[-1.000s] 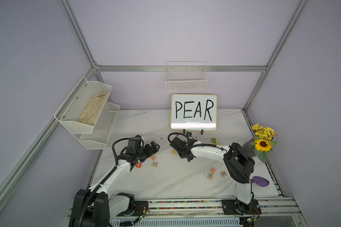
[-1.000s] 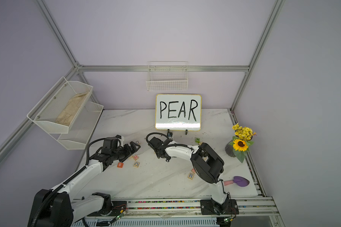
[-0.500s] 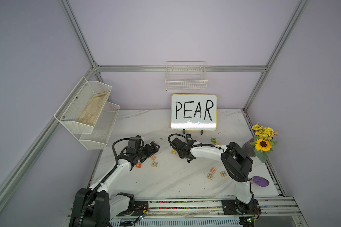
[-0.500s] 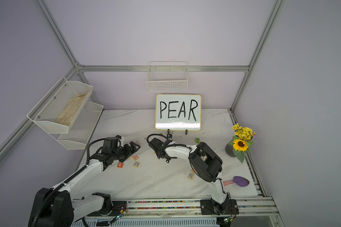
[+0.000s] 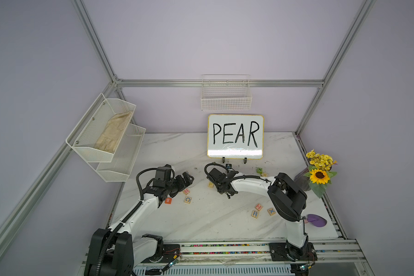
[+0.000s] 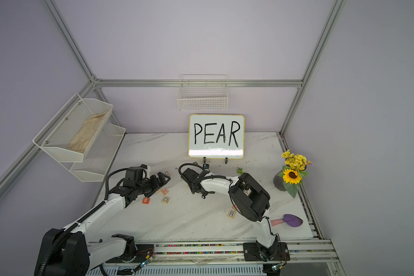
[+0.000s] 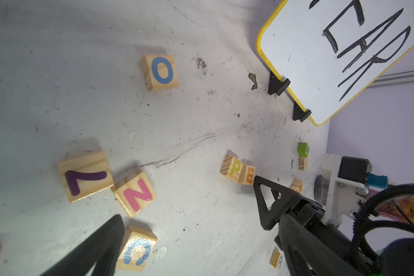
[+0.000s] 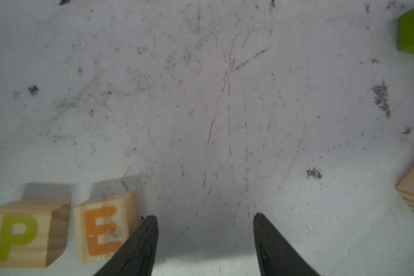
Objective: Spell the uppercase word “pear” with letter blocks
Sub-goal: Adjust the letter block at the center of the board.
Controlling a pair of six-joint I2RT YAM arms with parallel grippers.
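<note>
The right tool (image 8: 204, 215) stands open and empty, low over the bench (image 5: 201, 222). One finger tip sits just beside the E block (image 8: 103, 229). The P block (image 8: 22, 234) lies next to the E block, letters up, reading P then E. The A block (image 7: 297, 186), partly hidden, lies near that tool. The R block (image 5: 254, 213) lies well apart, beside an H block (image 5: 258, 206). The left tool (image 7: 187, 197) is wide open and empty, near the N block (image 7: 135, 193) and C block (image 7: 139, 251).
</note>
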